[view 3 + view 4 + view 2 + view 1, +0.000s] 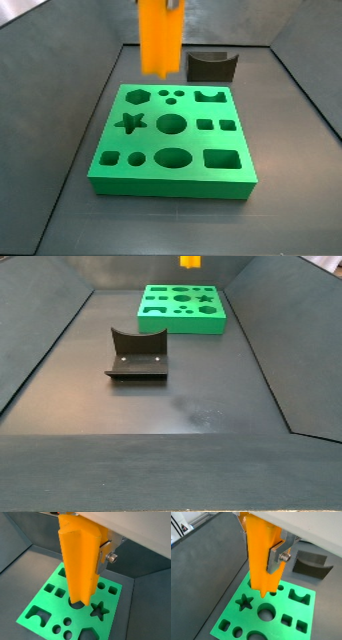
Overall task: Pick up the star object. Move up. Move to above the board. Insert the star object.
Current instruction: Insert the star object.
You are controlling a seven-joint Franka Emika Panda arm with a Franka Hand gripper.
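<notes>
the gripper is pinching the star object, a tall bright orange prism with ridged sides that hangs upright from it; in both wrist views a flat silver finger with a screw head presses against one flank of the prism, and the opposite finger is mostly hidden behind the orange body. in a side view the star object hangs in the air above the far edge of the board, its lower end clear of the green top and not in any hole. in a side view only the bottom tip of the star object shows at the top edge of the frame, above the board.

the board is a thick bright green block lying flat on the dark floor. its top carries a star cut-out at about 9 o'clock from the large round hole in the middle, a hexagon hole toward 11 o'clock, and square holes toward 3 o'clock. in a wrist view the prism's lower end hangs over a round hole, with the star cut-out just beside it.

a dark grey u-shaped block stands beyond the board at about 1 o'clock, apart from it; in a side view it sits nearer the camera, well apart from the board. nothing lies between the prism and the board's top
</notes>
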